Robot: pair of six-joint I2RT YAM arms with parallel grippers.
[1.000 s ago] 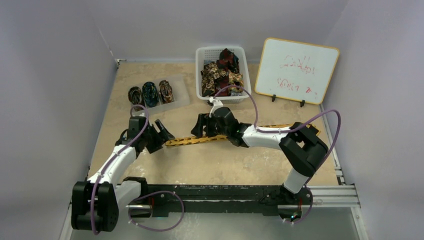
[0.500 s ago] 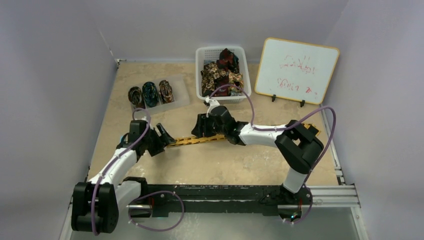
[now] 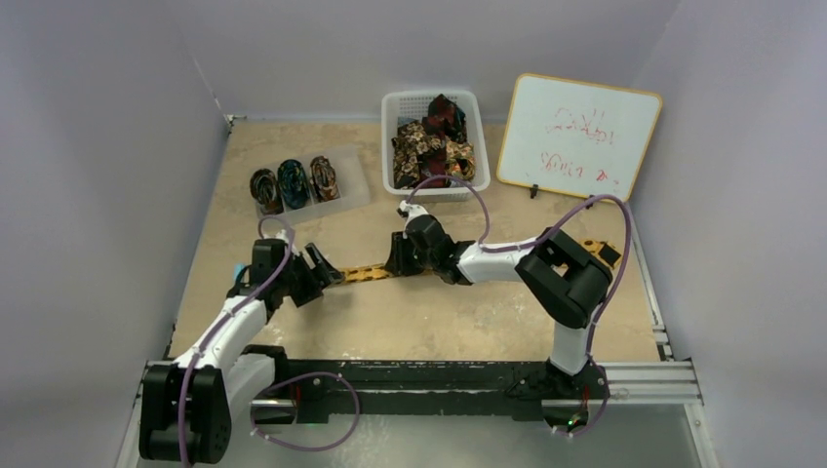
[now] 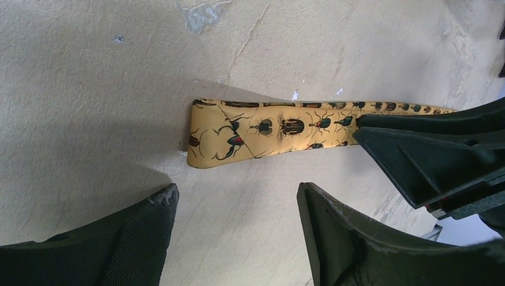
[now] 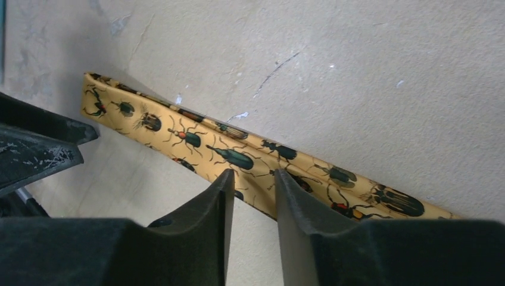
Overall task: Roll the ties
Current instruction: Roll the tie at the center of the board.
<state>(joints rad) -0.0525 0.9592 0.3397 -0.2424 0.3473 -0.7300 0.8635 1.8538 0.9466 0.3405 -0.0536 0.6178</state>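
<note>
— Where is the golden-yellow, insect-print fabric necktie [image 3: 375, 272]?
— Flat on the beige stone-look counter [image 3: 439, 312], stretched between the arms.
— And the tools?
— Left tool [image 4: 235, 196] spread wide just beside its end. Right tool [image 5: 253, 179] narrowed over it; whether it grips cannot be told.

My left arm [image 3: 226, 327] stretches from the lower left toward the frame's centre, with my left gripper [image 3: 318, 267] spread wide. My right arm [image 3: 561, 283] doubles back leftward, and my right gripper [image 3: 400, 255] has its 2 fingers [image 5: 208, 202] nearly together.
</note>
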